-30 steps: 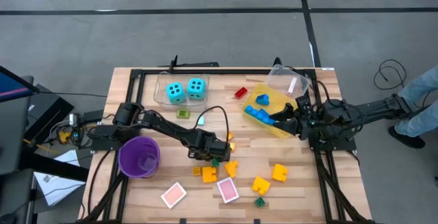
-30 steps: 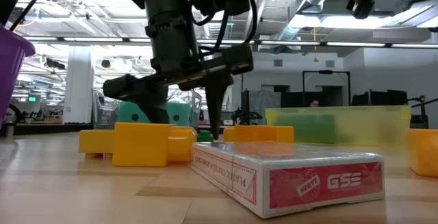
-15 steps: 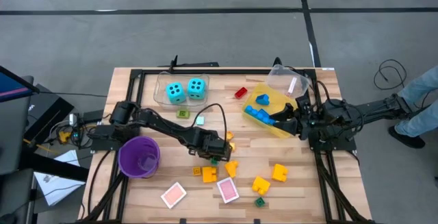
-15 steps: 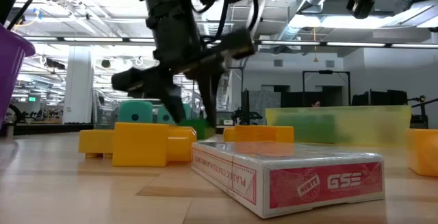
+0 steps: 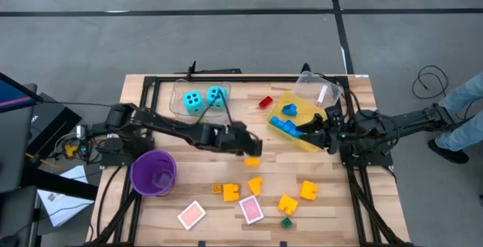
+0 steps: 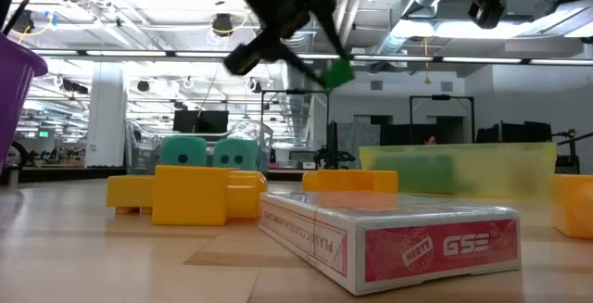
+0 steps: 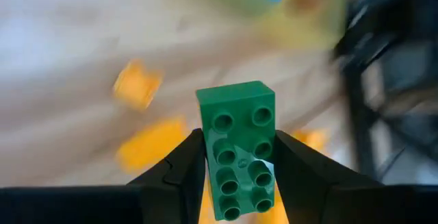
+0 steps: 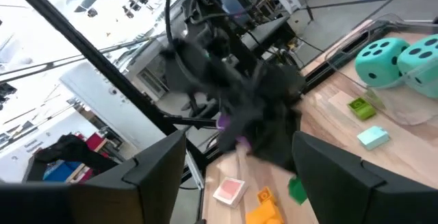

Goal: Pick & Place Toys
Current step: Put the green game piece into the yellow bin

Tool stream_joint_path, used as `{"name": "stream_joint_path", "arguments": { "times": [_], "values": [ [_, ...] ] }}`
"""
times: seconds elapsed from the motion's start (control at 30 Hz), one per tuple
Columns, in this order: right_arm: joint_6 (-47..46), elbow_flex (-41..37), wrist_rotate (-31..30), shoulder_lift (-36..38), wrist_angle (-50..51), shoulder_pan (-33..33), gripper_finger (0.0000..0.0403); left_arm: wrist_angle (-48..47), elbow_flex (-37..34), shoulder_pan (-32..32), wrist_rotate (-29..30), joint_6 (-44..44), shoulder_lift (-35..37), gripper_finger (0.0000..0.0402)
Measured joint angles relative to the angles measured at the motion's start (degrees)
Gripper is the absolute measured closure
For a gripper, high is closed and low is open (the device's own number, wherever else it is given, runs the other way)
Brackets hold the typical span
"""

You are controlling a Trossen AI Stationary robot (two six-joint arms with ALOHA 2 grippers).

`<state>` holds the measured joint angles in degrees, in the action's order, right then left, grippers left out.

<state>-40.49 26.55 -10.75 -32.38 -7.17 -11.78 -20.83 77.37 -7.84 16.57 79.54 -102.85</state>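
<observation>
The left tool [image 7: 236, 166] is closed on a green brick [image 7: 238, 148], pinching its two long sides and carrying it clear above the tabletop [image 5: 332, 209]. It looks a light, stiff piece of smooth plastic, so those flat sides seem the safest hold and it could slip if knocked. The right tool [image 8: 236, 183] waits with its fingers apart beside the yellow bin [image 5: 302, 118].

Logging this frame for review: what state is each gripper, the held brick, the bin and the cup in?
left gripper: shut on green brick, raised above the table
green brick: held off the table between the fingers
right gripper: open, holding nothing, at the yellow bin
yellow bin: on the table, blue bricks inside
purple cup: upright, mouth open
</observation>
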Motion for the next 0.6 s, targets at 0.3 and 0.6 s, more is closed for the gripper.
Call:
{"name": "stream_joint_path", "arguments": {
  "times": [0.3,0.6],
  "values": [
    [-0.01,0.00,-2.36,-3.46,-0.15,0.32,0.0143,20.14,0.01,4.29,5.84,-7.18,2.41,0.0263],
    [0.00,0.06,-8.09,-9.12,-2.83,0.32,0.0143,23.71,0.04,6.01,4.34,-10.22,2.36,0.0263]
  ]
}}
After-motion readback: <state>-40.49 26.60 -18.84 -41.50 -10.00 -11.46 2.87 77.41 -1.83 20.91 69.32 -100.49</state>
